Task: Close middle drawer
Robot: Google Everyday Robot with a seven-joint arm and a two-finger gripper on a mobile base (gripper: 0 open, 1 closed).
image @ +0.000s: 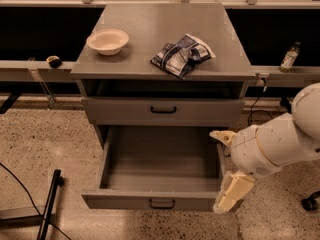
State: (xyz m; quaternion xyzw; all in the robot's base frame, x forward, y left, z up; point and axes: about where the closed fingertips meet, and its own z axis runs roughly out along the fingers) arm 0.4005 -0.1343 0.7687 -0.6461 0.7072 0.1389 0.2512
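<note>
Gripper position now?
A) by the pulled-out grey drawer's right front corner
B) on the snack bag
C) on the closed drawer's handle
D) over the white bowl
A: the cream gripper hangs beside the right front corner of the open grey middle drawer.
</note>
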